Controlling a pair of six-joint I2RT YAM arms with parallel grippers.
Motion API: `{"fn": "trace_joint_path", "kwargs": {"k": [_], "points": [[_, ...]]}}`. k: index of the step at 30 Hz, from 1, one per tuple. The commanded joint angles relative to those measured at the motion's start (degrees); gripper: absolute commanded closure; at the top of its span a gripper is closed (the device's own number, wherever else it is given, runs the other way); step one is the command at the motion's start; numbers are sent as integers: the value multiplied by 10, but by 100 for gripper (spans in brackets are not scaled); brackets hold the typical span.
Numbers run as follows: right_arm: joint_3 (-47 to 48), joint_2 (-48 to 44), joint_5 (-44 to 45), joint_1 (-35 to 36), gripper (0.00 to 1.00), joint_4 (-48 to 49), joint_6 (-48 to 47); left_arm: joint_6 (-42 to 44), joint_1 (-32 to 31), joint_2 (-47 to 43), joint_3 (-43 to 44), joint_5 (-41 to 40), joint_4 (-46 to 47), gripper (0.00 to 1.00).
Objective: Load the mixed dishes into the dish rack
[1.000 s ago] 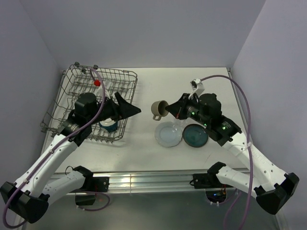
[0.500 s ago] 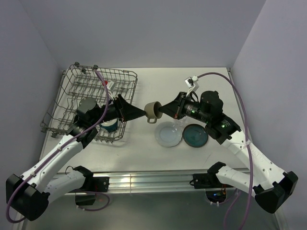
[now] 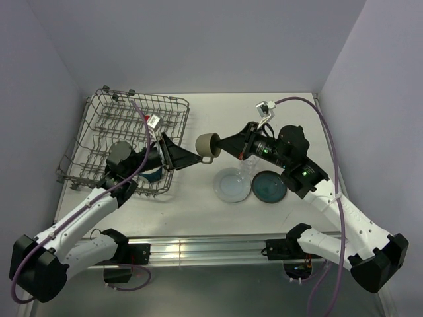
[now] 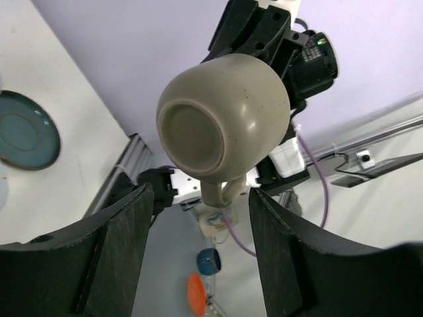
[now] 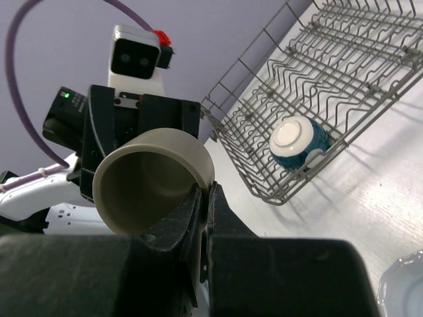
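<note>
Between the two tools, above the tabletop (image 3: 198,201), the one small olive-brown mug (image 3: 207,145) hangs sideways. The right tool (image 3: 215,148), arm outstretched, is clamped on its rim. The left tool (image 3: 195,158) faces its base, fingers apart. Two plates lie under the right tool: pale blue plate (image 3: 232,184), dark teal plate (image 3: 269,187). One mug (image 5: 297,142) sits in the dish rack (image 3: 112,125).

A white table (image 3: 198,198) stands between plain lavender-grey walls (image 3: 198,46) on the left, far and right. An aluminium rail (image 3: 205,249) runs along its near edge. Past it show a blurred blue object (image 4: 208,260) and an orange object (image 4: 195,295).
</note>
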Motion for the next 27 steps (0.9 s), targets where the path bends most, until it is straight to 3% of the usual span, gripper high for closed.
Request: {"fn": "trace_joint_path", "kwargs": {"k": [1, 6, 12, 27], "points": [[-5, 0, -4, -4, 100, 91, 8, -77, -5, 9, -21, 23, 124, 35], [-8, 10, -5, -4, 100, 113, 8, -162, -4, 36, -51, 32, 284, 37], [-20, 17, -10, -3, 100, 133, 10, -235, -5, 68, -79, 25, 405, 40], [-50, 30, -20, -3, 100, 189, 16, -290, -5, 117, -84, -7, 504, 53]]}}
